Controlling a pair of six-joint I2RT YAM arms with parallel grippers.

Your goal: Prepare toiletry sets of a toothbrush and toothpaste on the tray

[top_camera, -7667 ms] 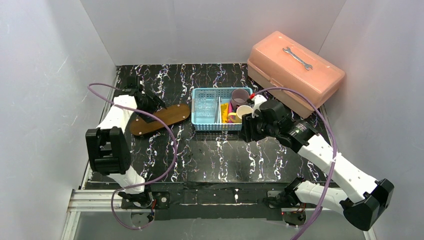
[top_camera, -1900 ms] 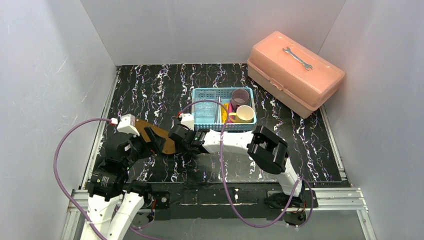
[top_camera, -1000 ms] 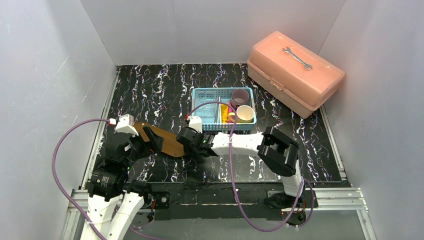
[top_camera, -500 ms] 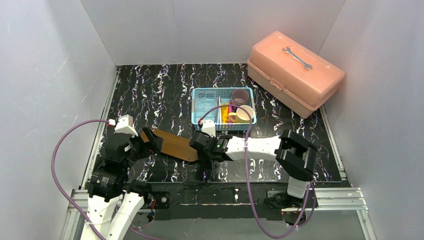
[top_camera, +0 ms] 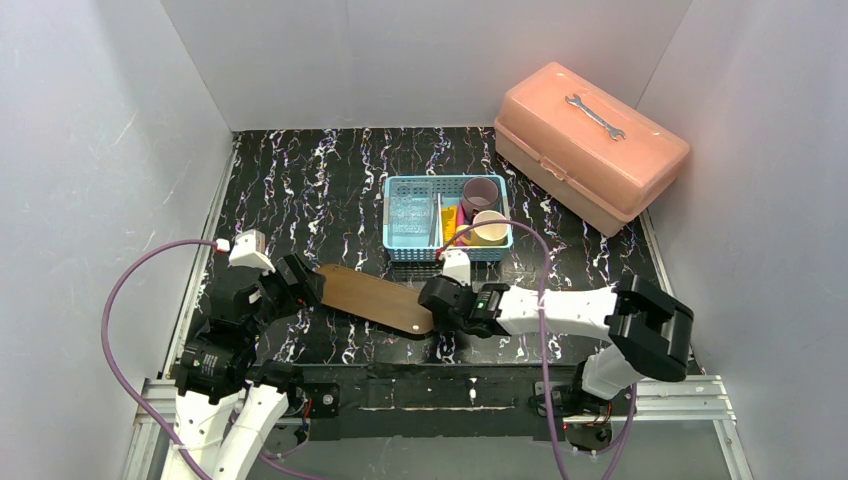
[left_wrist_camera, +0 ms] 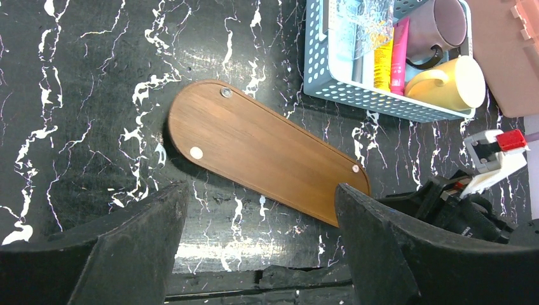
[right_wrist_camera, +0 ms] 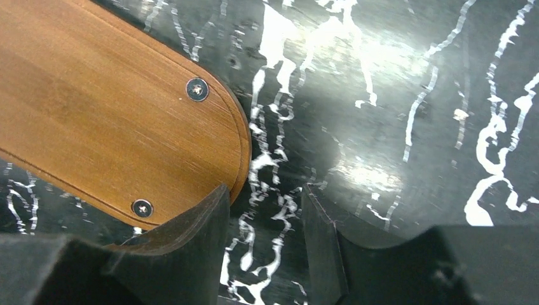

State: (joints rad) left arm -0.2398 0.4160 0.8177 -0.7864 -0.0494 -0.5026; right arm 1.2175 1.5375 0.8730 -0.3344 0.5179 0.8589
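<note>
A: Where's the tray [top_camera: 370, 297]?
B: Flat on the tabletop [top_camera: 300, 170], angled, just in front of the blue basket [top_camera: 395, 250], bare. Your right claw [right_wrist_camera: 264, 197] is parted, with one finger over the tray's right end. That looks like sliding contact, not a pinch. The left claw [left_wrist_camera: 260, 190] hangs released above it. The toothpaste [left_wrist_camera: 382, 60] is in the basket.

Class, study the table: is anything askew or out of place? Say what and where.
The tray lies diagonally in front of the squarely set basket. Screw heads show on its upper face, so it may be upside down.
</note>
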